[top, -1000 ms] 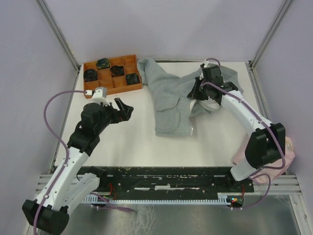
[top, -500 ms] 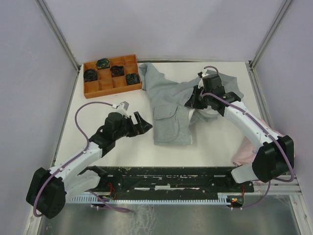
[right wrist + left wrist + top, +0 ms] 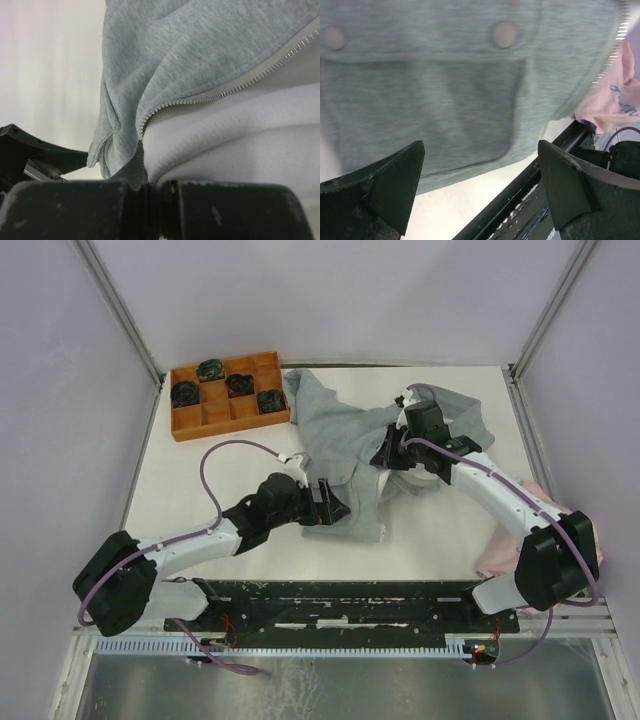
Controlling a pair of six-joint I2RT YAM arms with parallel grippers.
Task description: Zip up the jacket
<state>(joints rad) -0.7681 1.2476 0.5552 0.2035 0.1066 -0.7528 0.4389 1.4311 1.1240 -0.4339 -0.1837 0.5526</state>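
Observation:
The light grey jacket (image 3: 345, 435) lies rumpled on the white table, right of centre, with its white lining showing. My left gripper (image 3: 330, 505) is open at the jacket's near hem. In the left wrist view its fingers (image 3: 385, 185) stand wide apart just short of a patch pocket (image 3: 445, 105) with two round snaps. My right gripper (image 3: 385, 455) is shut on the jacket's front edge. In the right wrist view (image 3: 150, 187) the grey cloth and white lining are pinched between the jaws, with the zipper teeth (image 3: 210, 95) running up from them.
An orange compartment tray (image 3: 190, 425) with several dark objects stands at the back left. A pale pink cloth (image 3: 590, 545) lies at the right table edge, also showing in the left wrist view (image 3: 612, 95). A black rail (image 3: 340, 600) runs along the near edge.
My left arm has swung right from the table's left side to the jacket's near hem, staying open. My right gripper has shifted slightly left, still holding the jacket's edge.

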